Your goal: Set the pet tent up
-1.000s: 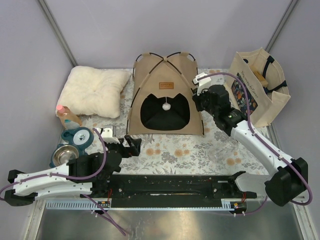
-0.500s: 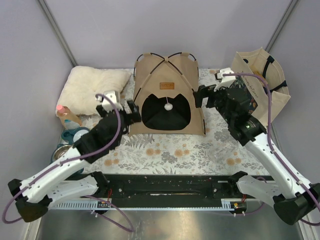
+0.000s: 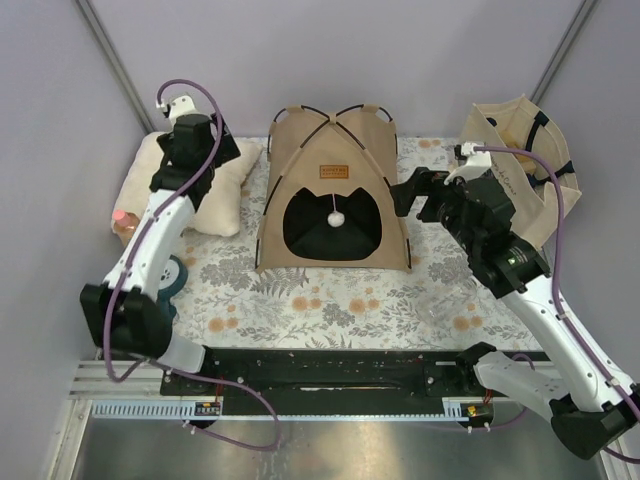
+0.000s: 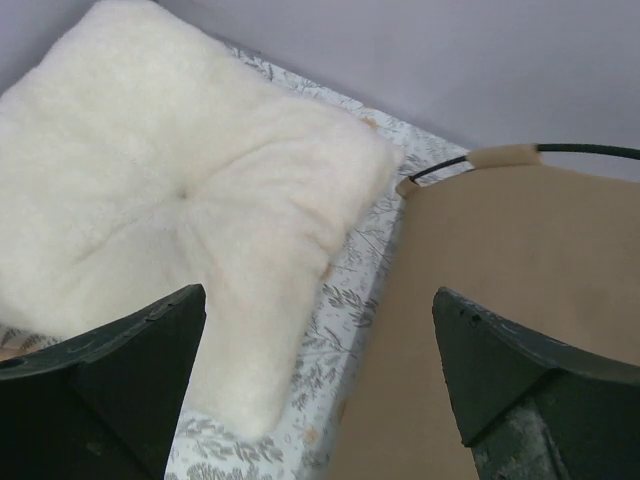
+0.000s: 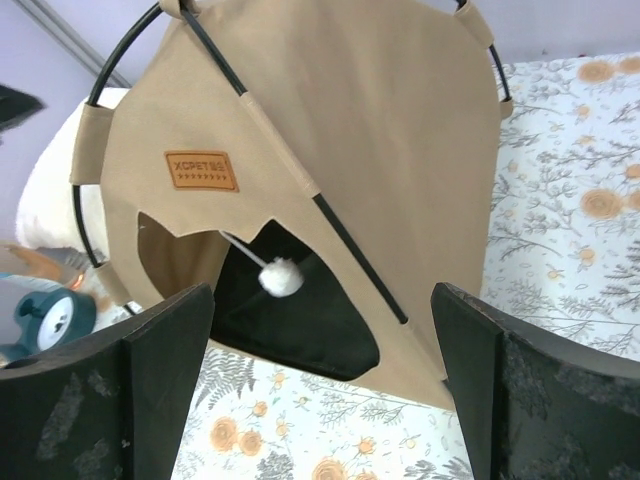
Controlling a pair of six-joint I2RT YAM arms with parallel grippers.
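Observation:
The pet tent (image 3: 333,190) stands upright at the back middle of the floral mat. It is tan canvas on black poles, with a brown label (image 5: 201,169) and a white pom-pom (image 5: 281,277) hanging in its dark doorway. My left gripper (image 3: 222,150) hovers open above the white cushion (image 4: 170,190), holding nothing. My right gripper (image 3: 404,195) is open just right of the tent and apart from it. In the right wrist view its fingers (image 5: 160,370) frame the doorway and are empty.
A beige tote bag (image 3: 555,200) stands at the back right behind my right arm. The cushion (image 3: 215,200) lies at the back left. A pink-capped bottle (image 3: 122,220) and a teal dish (image 3: 172,278) sit by the left wall. A black rail (image 3: 320,370) runs along the front.
My left arm swung from the front left up to the back, over the cushion. My right gripper opened and drew back to the right, off the tent's right side.

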